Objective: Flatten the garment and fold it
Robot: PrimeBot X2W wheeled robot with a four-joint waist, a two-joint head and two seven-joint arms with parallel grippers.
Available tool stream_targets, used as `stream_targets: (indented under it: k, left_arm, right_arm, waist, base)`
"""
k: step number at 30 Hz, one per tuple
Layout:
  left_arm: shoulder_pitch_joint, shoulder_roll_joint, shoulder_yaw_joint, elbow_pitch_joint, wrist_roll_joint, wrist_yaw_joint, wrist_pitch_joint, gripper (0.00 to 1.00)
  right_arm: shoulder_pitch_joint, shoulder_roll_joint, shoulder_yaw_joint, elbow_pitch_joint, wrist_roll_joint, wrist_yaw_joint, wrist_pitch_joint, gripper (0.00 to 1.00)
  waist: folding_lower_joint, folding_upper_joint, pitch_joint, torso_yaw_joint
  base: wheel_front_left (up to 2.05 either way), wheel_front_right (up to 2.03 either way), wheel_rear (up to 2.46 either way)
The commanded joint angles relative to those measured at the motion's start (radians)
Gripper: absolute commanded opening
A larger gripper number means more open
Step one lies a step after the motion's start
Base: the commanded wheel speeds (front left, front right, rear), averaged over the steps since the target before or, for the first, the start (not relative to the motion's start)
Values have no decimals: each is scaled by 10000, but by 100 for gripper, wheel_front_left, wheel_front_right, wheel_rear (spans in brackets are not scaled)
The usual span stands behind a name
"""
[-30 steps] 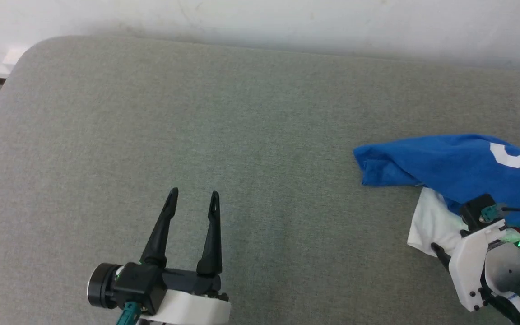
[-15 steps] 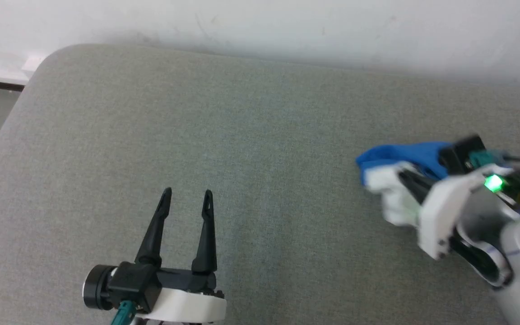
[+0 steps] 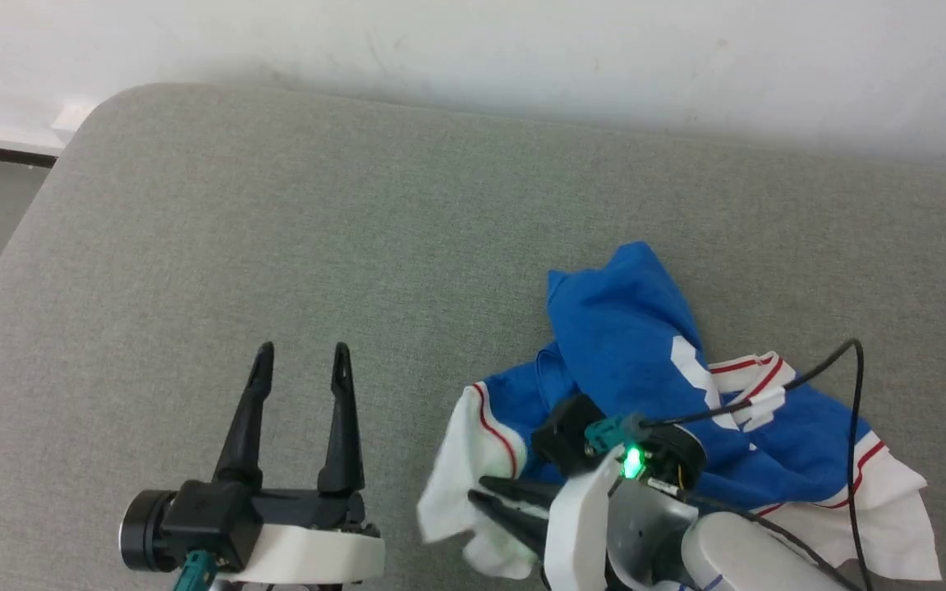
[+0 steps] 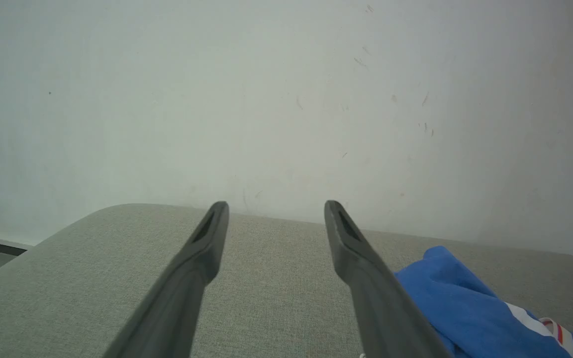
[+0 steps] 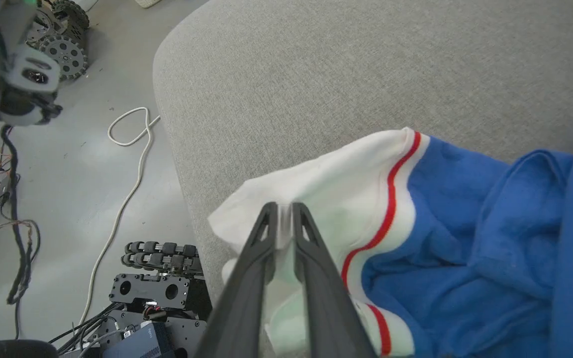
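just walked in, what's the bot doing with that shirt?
It's working on folding the blue jersey, which lies bunched up on the grey cushioned surface and is not yet flattened. The right claw is shut on the white sleeve, pinching the fabric near the surface's edge. The left claw is open, holds nothing, and hovers over bare surface beside the jersey.

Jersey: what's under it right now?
Grey pad shows beside the jersey; whatever lies beneath its bunched folds is covered. The right claw pinches its white sleeve.
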Motion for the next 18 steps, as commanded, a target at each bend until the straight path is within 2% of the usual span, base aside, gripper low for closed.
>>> stream_targets:
  k: [1, 5, 8, 13, 16, 18]
  left_arm:
    - [63, -18, -23, 2, -33, -60, -47, 100]
    - [-15, -33, -178, 81, -61, -107, -47, 100]
    - [-47, -40, -263, 129, -52, -122, -47, 100]
    - [69, -38, -295, 124, 15, -132, -47, 100]
    - [173, -12, -261, 44, 58, -180, -47, 100]
    - [276, 16, -254, -56, 99, -217, -47, 100]
  right_arm:
    - [-36, -29, 50, 58, -69, -7, -163, 100]
    - [-277, 13, -279, 48, 53, -7, -763, 100]
    - [-382, -29, -1325, -309, -28, -7, -1459, 100]
    - [548, 91, -4442, -1142, -1003, -7, -2741, 100]
    - [1700, 400, -6666, -1933, -2320, -7, -3338, 100]
    - [2580, 831, -8043, -2498, -3215, -7, -3627, 100]
  waist:
    - [0, 0, 38, -8]
    - [0, 0, 21, -264]
    - [0, 0, -128, -491]
    - [0, 0, -358, -814]
    - [0, 0, -398, -985]
    - [0, 0, -381, -1124]
  base:
    - [0, 0, 0]
    - [0, 0, 0]
    - [0, 0, 0]
    - [0, 0, 0]
    - [0, 0, 0]
    - [0, 0, 0]
